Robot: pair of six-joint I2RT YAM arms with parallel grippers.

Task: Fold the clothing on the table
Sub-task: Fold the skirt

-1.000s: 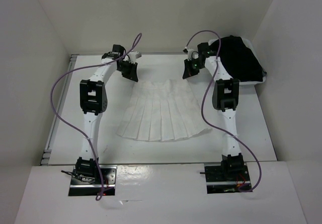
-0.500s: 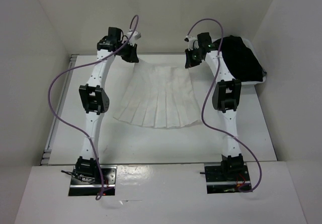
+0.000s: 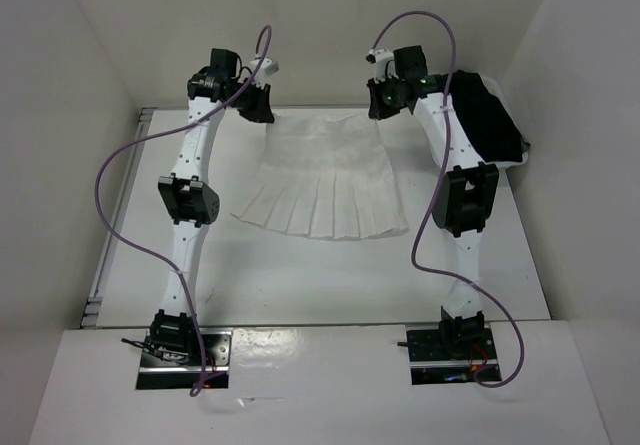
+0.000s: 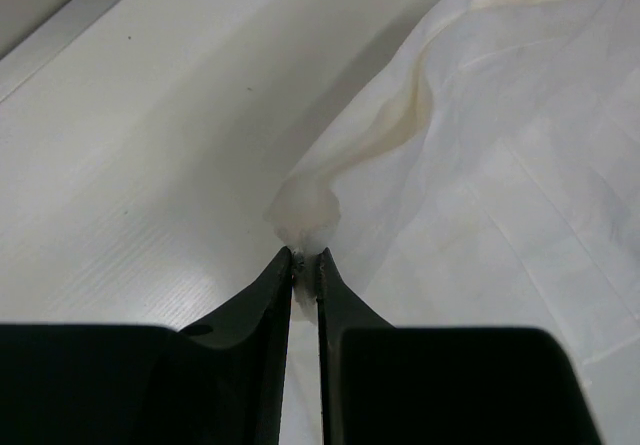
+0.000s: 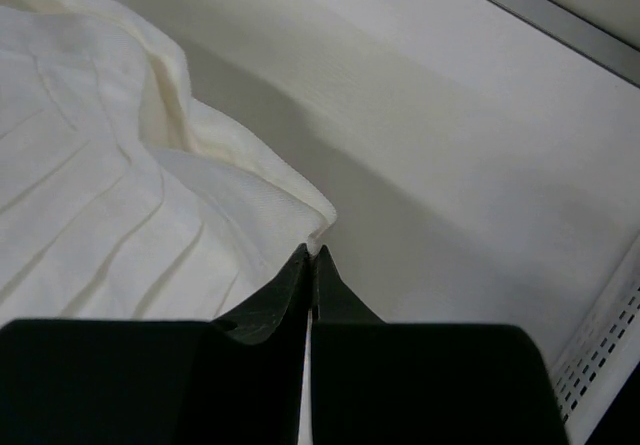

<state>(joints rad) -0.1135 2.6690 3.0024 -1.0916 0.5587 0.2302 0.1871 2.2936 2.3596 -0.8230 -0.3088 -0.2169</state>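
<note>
The clothing [image 3: 325,180], a white pleated skirt, hangs stretched between both grippers at the far side of the table [image 3: 300,275], waistband up and flared hem trailing toward me. My left gripper [image 3: 262,110] is shut on the waistband's left corner [image 4: 305,220], with fabric pinched between its black fingertips [image 4: 282,270]. Over on the other side, my right gripper [image 3: 381,108] is shut on the waistband's right corner [image 5: 300,210]. The skirt [image 5: 90,195] spreads left of those fingers.
A black garment [image 3: 485,115] lies in a white bin [image 3: 505,165] at the far right, close behind the right arm. A metal rail [image 3: 115,225] runs along the table's left edge. White walls enclose the table on three sides.
Both grippers have carried the waistband toward the far wall and slightly apart. The skirt has slid after them, its hem moving away from the near edge.
</note>
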